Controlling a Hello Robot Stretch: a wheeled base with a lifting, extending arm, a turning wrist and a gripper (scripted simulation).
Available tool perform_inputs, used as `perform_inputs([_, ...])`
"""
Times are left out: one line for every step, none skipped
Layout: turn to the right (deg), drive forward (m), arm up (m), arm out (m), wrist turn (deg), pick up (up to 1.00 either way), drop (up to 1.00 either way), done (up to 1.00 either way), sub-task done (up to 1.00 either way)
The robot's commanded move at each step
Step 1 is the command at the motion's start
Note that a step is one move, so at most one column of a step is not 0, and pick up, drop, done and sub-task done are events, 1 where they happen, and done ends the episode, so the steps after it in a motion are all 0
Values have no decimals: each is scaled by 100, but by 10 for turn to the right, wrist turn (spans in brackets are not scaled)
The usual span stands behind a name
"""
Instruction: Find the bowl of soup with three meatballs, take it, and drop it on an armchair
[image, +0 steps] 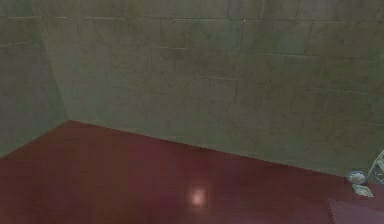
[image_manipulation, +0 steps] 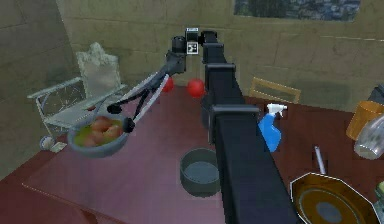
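Seemingly at the taking step, the claw (image_manipulation: 120, 115) reaches the bowl (image_manipulation: 97, 137) of reddish lumps at the counter's (image_manipulation: 120, 185) left edge beside a wire armchair (image_manipulation: 62, 98), though whether it has hold cannot be told; next comes lifting clear and making for the armchair.

floor (image: 150, 170): glossy | wall (image: 220, 80): matt blocks | armchair (image_manipulation: 62, 100): wire metal | bowl (image_manipulation: 100, 148): smooth grey | spray bottle (image_manipulation: 271, 132): plastic
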Motion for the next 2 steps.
perform_inputs([0, 0, 0, -46, 0, 0, 0, 0, 0])
perform_inputs([-450, 0, 0, 0, 0, 0, 0, 0, 0])
